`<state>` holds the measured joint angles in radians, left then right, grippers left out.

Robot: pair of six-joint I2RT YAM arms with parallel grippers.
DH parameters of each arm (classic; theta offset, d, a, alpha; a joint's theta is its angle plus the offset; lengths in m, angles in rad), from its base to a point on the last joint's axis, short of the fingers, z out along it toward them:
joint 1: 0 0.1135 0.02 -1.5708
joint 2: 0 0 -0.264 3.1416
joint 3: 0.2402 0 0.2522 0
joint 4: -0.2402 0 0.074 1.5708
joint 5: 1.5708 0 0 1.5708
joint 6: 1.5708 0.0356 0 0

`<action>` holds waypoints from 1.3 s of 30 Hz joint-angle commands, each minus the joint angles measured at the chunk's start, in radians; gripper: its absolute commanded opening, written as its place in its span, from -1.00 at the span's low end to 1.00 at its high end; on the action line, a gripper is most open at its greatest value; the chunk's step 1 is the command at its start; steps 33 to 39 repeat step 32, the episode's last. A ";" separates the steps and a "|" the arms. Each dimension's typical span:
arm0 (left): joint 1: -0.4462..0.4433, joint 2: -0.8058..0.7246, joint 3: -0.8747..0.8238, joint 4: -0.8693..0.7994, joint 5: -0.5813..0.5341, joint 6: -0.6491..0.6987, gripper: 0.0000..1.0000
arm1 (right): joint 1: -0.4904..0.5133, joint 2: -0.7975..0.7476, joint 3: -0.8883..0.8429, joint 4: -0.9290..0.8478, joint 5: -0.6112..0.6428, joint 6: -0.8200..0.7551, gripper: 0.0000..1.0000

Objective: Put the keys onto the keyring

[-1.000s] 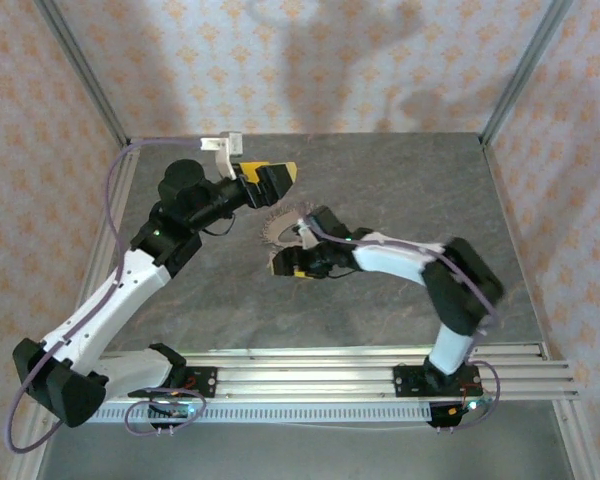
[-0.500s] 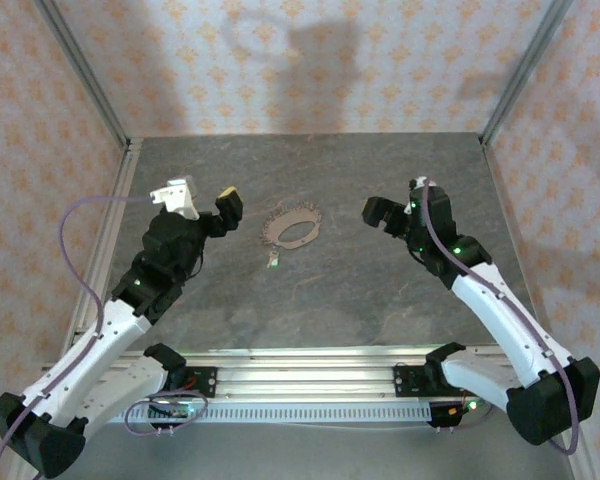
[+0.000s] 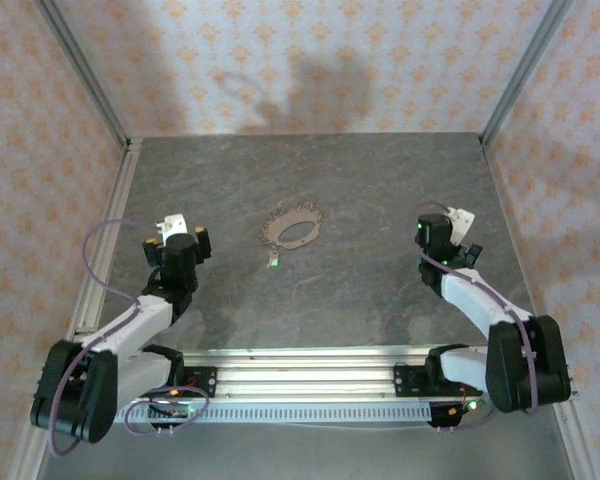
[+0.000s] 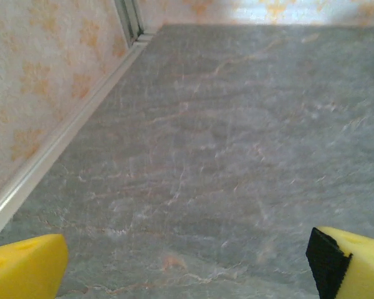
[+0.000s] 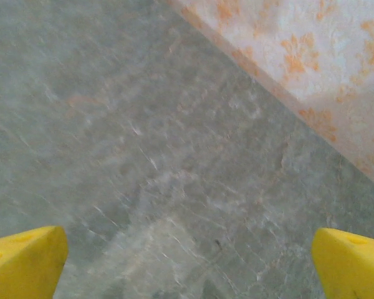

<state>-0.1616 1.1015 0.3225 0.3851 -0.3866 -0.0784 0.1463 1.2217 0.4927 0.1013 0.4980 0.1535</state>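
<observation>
The keyring point(image 3: 292, 228), a thin grey-brown loop with a bumpy rim, lies flat on the stone table in the middle of the top view. The tiny green-headed key point(image 3: 274, 260) lies at the ring's lower left rim; I cannot tell whether it is threaded on. My left gripper point(image 3: 181, 240) is drawn back at the left, far from the ring. In its wrist view the left gripper point(image 4: 187, 274) stands open over bare table. My right gripper point(image 3: 441, 232) is drawn back at the right. Its wrist view has the right gripper point(image 5: 187, 268) open, nothing between the yellow fingers point(image 5: 25, 261).
Patterned walls with metal corner posts point(image 3: 80, 75) close in the grey stone table point(image 3: 380, 190) on three sides. An aluminium rail point(image 3: 310, 375) with both arm bases runs along the near edge. The left wall's foot point(image 4: 62, 140) is close beside the left gripper.
Both arms have pulled back from the ring to the table's sides and folded low. The right gripper, which was down at the ring and key, has left them on the table.
</observation>
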 commanded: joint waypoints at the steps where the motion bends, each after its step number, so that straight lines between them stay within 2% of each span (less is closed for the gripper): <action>1: 0.042 0.061 -0.020 0.250 0.052 0.005 1.00 | -0.019 0.033 -0.094 0.364 -0.009 -0.098 0.99; 2: 0.054 0.082 -0.017 0.265 0.069 0.006 1.00 | -0.024 0.030 -0.095 0.375 -0.051 -0.105 1.00; 4: 0.080 0.134 -0.011 0.296 0.115 0.010 1.00 | -0.048 0.058 -0.141 0.545 -0.142 -0.129 1.00; 6: 0.100 0.161 0.010 0.293 0.156 0.019 1.00 | -0.084 0.089 -0.157 0.631 -0.255 -0.141 0.98; 9: 0.124 0.228 0.028 0.341 0.211 0.037 1.00 | -0.099 0.259 -0.182 0.831 -0.302 -0.154 0.95; 10: 0.126 0.259 0.041 0.348 0.217 0.042 1.00 | -0.099 0.330 -0.189 0.947 -0.322 -0.177 0.91; 11: 0.126 0.286 0.048 0.361 0.231 0.049 1.00 | -0.099 0.335 -0.170 0.924 -0.352 -0.188 0.91; 12: 0.126 0.322 0.056 0.379 0.246 0.056 1.00 | -0.100 0.287 -0.121 0.728 -0.379 -0.186 0.89; 13: 0.126 0.360 0.063 0.396 0.257 0.059 1.00 | -0.112 0.298 -0.073 0.663 -0.420 -0.187 0.83; 14: 0.126 0.406 0.074 0.433 0.270 0.070 1.00 | -0.117 0.327 -0.083 0.738 -0.429 -0.189 0.86; 15: 0.125 0.398 0.100 0.382 0.283 0.078 1.00 | -0.117 0.312 -0.078 0.695 -0.430 -0.189 0.86; 16: 0.125 0.393 0.102 0.341 0.289 0.077 1.00 | -0.117 0.300 -0.064 0.651 -0.431 -0.188 0.98; 17: 0.125 0.407 0.090 0.405 0.290 0.081 1.00 | -0.118 0.314 -0.075 0.699 -0.429 -0.190 0.99; 18: 0.125 0.391 0.108 0.337 0.292 0.078 1.00 | -0.117 0.307 -0.081 0.705 -0.430 -0.193 0.99; 39: 0.120 0.400 0.109 0.352 0.287 0.083 1.00 | -0.113 0.304 -0.077 0.686 -0.430 -0.198 0.99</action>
